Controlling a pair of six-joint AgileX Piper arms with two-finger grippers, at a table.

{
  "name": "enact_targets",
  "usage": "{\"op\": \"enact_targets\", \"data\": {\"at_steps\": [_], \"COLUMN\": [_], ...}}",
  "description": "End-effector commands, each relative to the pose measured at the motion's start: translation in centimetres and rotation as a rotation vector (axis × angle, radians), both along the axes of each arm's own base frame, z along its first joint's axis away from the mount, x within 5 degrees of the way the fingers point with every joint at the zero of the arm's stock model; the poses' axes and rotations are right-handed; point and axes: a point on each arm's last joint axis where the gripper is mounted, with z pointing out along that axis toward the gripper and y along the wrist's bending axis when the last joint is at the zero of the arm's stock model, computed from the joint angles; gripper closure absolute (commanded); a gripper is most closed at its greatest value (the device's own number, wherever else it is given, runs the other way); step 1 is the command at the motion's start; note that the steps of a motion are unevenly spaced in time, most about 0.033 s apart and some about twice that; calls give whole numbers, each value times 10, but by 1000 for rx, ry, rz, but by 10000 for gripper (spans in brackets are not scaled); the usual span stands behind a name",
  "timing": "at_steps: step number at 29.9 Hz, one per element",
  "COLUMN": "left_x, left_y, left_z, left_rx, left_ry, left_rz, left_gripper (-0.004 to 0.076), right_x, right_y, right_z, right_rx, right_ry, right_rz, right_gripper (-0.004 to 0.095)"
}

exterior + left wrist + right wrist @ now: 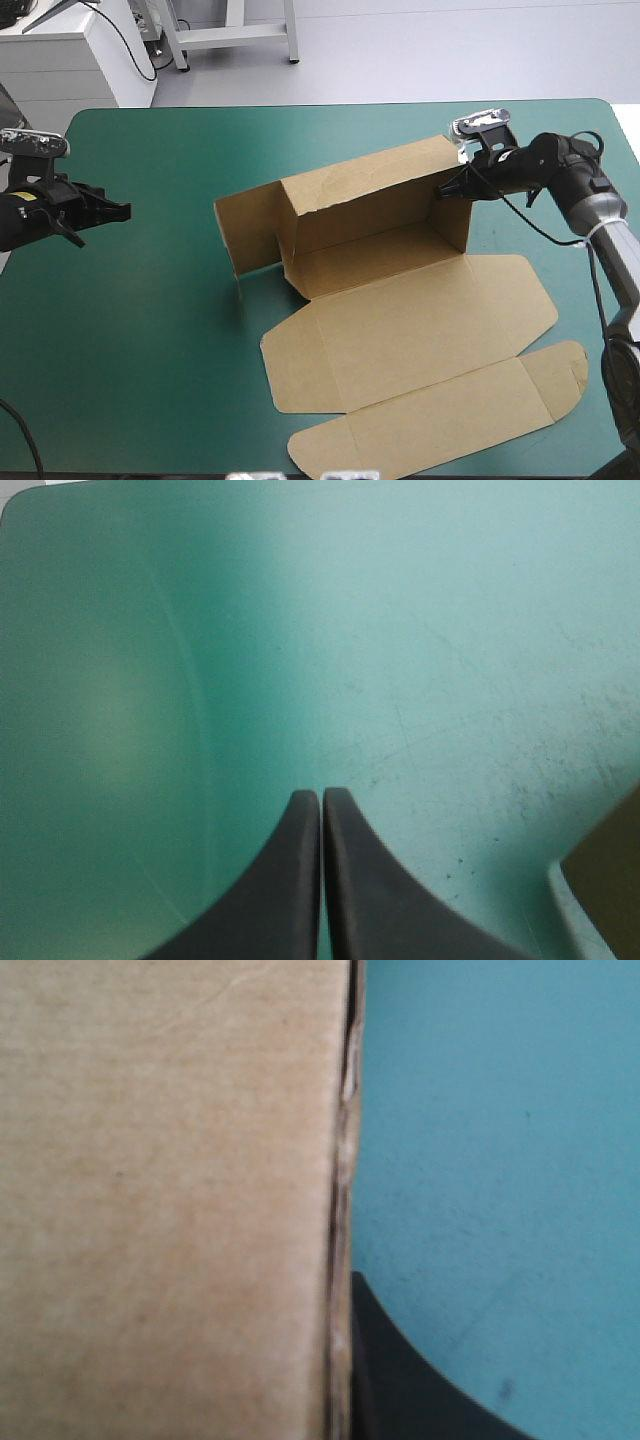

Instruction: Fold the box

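Box [400, 325] lid flat — on teal-green cover [150, 330].

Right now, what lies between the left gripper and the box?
Only bare teal-green cover lies between the left gripper and the box. The high view shows that whole stretch.

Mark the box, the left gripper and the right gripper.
box [415, 325], high view, flat middle panel.
left gripper [321, 798], left wrist view, where fingertips meet.
right gripper [441, 192], high view, tips on box's wall.
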Motion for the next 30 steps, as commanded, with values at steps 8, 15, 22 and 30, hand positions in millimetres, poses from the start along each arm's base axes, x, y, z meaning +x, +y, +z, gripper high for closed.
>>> {"op": "enact_targets", "data": {"at_steps": [8, 15, 22, 30], "left_x": [-4, -4, -4, -4], "left_y": [-1, -2, -3, -3], "left_z": [10, 9, 10, 10], "left_rx": [13, -2, -16, -18], "left_ry": [-79, -80, -83, -84], "left_rz": [6, 5, 3, 3], "left_gripper": [731, 731, 731, 731], "right_x": [-6, -1, -2, -23], "right_y": [-7, 4, 23, 20], "right_z": [67, 69, 65, 53], "right_rx": [10, 33, 2, -13], "right_ry": [135, 172, 184, 251], "right_rz": [-96, -129, -110, -154], "right_gripper": [908, 908, 908, 908]}}
